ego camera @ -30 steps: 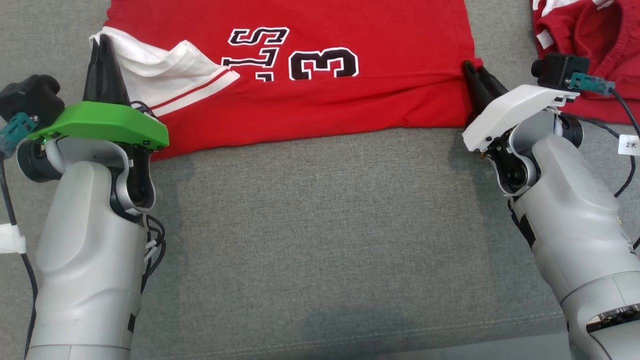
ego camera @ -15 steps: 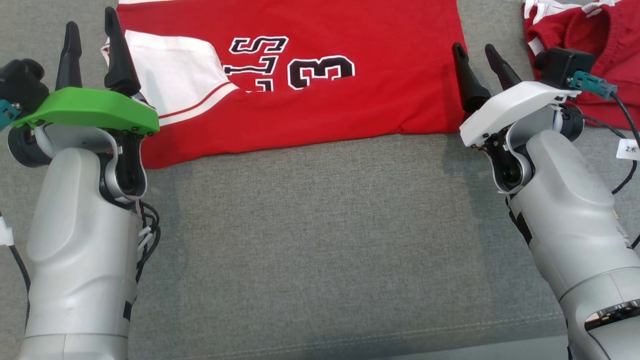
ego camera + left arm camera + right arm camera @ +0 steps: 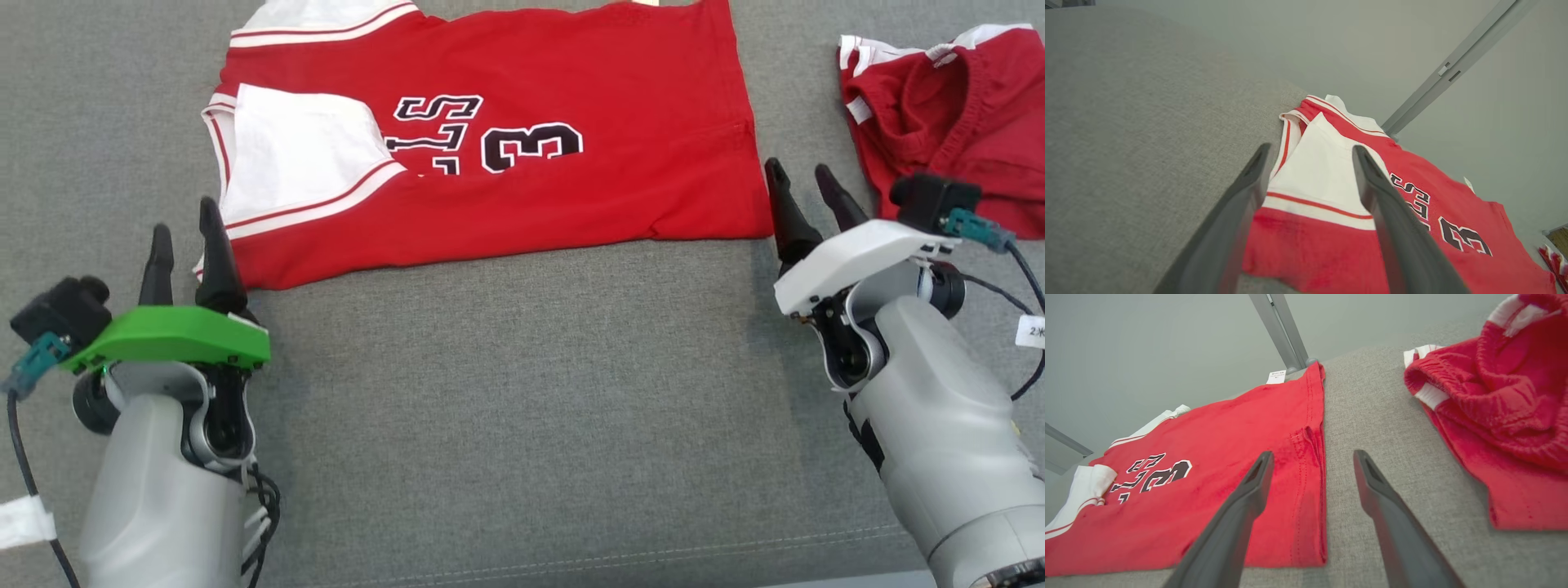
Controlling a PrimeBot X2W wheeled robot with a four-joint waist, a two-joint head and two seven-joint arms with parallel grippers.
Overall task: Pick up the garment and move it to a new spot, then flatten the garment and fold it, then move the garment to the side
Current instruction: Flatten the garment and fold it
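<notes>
The tabletop (image 3: 522, 392) in front of me was covered in grey woven fabric, with a plain pale wall and a metal post behind its far edge.

My left hand (image 3: 184, 219) stood wide open and held nothing. Its two dark fingers pointed at the near left corner of the jersey (image 3: 571, 98), the inner one just at the cloth's edge. My right hand (image 3: 797, 167) was equally wide and empty. It was just beside the near right corner, where the hem ended; in my right wrist view one finger sat over the stitched hem and the other over bare grey fabric.

Between the two hands the red jersey lay flat across the far half of the tabletop, neck end to my left and hem to my right. Its white sleeve (image 3: 294, 155) was laid over the chest and covered part of the black lettering beside the number. The near edge ran fairly straight from one hand to the other.

Well to the right, apart from the jersey, a second red garment (image 3: 939, 106) lay crumpled.

I judged the placing and flattening done and one lengthwise fold made. What remained, as I read it, was at least one more fold to shorten the jersey, and then moving the bundle to the side.
</notes>
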